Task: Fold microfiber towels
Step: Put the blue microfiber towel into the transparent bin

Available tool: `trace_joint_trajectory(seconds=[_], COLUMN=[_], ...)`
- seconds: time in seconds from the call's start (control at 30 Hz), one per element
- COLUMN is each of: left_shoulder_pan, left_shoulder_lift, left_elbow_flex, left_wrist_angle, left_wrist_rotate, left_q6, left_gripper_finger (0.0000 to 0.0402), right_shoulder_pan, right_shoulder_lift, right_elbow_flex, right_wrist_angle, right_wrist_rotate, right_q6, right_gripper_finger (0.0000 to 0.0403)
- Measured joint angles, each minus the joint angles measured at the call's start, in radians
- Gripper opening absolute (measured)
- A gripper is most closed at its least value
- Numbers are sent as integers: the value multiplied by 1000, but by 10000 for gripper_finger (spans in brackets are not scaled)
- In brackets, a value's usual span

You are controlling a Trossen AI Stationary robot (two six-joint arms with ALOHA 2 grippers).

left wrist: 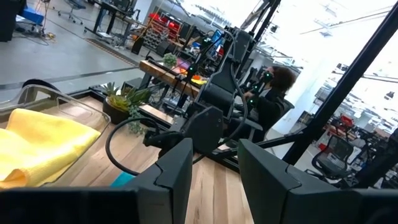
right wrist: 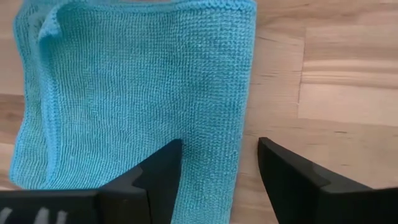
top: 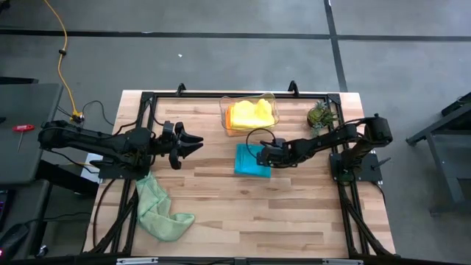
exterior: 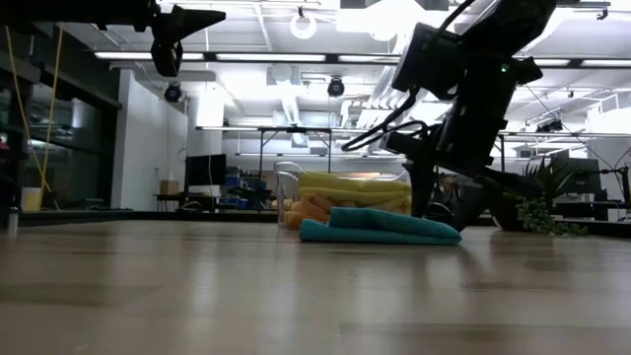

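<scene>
1. hovering just above the folded teal-blue microfiber towel (right wrist: 137, 81) at mid-table, the right gripper (right wrist: 217, 168) has its fingers spread, one over the cloth's edge and one over bare wood, probably to pinch that edge.
2. the left gripper (top: 193, 143) waits raised at the left, fingers apart.
3. the teal towel lies flat and layered beside the clear plastic bin (top: 274, 110) of yellow towels (top: 249, 114); a crumpled light green towel (top: 158, 210) sits unfolded near the front.

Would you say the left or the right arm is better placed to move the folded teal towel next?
Right, probably. The right gripper hangs open directly over the teal towel, one finger above its edge. The left gripper hovers open farther off, nearer the light green towel.
</scene>
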Motion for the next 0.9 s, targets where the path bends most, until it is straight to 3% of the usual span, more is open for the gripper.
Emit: trace_joint_trajectory(seconds=[0.5, 0.6, 0.77, 0.9], left_shoulder_pan=[0, 0, 0, 0], left_shoulder_lift=[0, 0, 0, 0], left_elbow_flex=[0, 0, 0, 0], left_wrist_angle=[0, 0, 0, 0], left_wrist_rotate=[0, 0, 0, 1], left_q6=[2, 2, 0, 0], left_gripper_finger=[118, 118, 118, 118], right_shoulder_pan=[-2, -8, -12, -12], right_shoulder_lift=[4, 4, -1, -48], right_elbow_flex=[-1, -1, -1, -1], right_wrist_angle=[44, 27, -6, -68], right_wrist_rotate=[-63, -60, -59, -91], right_q6=[-22, -61, -175, -264], right_gripper_finger=[145, 111, 13, 8])
